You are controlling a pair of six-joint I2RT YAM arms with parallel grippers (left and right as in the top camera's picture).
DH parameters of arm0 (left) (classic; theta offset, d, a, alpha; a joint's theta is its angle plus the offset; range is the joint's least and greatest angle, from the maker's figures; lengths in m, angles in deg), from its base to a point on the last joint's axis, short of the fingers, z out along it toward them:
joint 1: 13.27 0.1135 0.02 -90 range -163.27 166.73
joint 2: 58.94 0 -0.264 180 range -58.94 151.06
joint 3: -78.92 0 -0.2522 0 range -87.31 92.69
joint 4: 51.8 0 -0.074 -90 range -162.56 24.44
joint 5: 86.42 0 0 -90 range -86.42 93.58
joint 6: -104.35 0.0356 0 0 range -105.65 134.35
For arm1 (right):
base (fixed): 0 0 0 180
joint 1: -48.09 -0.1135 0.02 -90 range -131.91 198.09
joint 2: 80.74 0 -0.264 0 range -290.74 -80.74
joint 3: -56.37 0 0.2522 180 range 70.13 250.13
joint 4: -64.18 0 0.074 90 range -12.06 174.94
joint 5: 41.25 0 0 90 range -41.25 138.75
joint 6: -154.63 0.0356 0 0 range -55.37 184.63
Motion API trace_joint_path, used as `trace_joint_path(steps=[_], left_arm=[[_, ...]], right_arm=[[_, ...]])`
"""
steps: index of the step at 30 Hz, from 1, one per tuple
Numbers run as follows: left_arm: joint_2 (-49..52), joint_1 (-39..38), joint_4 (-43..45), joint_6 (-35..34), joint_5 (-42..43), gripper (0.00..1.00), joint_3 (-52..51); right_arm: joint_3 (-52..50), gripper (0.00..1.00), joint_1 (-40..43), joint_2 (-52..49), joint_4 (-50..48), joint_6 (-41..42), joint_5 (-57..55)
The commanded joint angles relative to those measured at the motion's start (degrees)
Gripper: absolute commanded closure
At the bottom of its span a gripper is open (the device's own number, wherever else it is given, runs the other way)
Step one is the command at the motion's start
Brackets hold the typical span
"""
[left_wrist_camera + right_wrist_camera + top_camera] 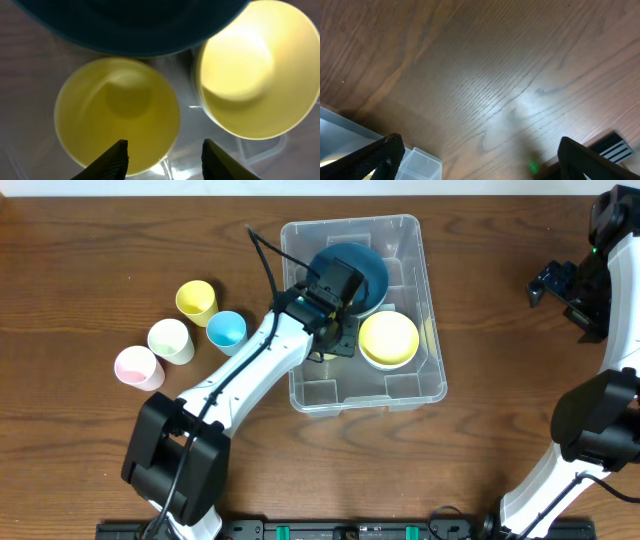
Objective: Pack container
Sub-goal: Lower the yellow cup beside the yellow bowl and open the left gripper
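Observation:
The clear plastic container sits mid-table. It holds a dark blue bowl at the far end and a pale yellow bowl at the near right. My left gripper is inside the container, beside these bowls. In the left wrist view its fingers are open and straddle the right rim of a yellow cup below, holding nothing. The pale yellow bowl and the dark blue bowl show there too. My right gripper is open and empty over bare wood at the far right.
Several cups stand left of the container: yellow, blue, pale green, pink. A clear plastic corner shows at the lower left of the right wrist view. The table's front edge is lined by a black rail.

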Motion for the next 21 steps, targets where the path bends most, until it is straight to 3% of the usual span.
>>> trace_joint_path(steps=[1,5,8,11,13,21], left_arm=[[-0.8,1.6,-0.7,0.3,-0.8,0.47,2.6],[-3.0,2.5,-2.9,1.0,-0.8,0.44,6.6],[-5.5,2.7,-5.4,3.0,-0.9,0.22,10.4],[-8.8,3.5,-7.8,3.3,-2.0,0.13,12.7],[-11.2,4.8,-9.7,3.0,-4.2,0.01,13.3],[-20.2,20.3,-21.8,-5.8,-8.4,0.02,13.3]], right_arm=[[0.1,0.01,0.3,0.7,0.0,0.8,-0.6],[0.1,0.01,0.3,0.7,0.0,0.8,-0.6],[0.1,0.01,0.3,0.7,0.0,0.8,-0.6],[0.1,0.01,0.3,0.7,0.0,0.8,-0.6],[0.1,0.01,0.3,0.7,0.0,0.8,-0.6],[0.1,0.01,0.3,0.7,0.0,0.8,-0.6]])
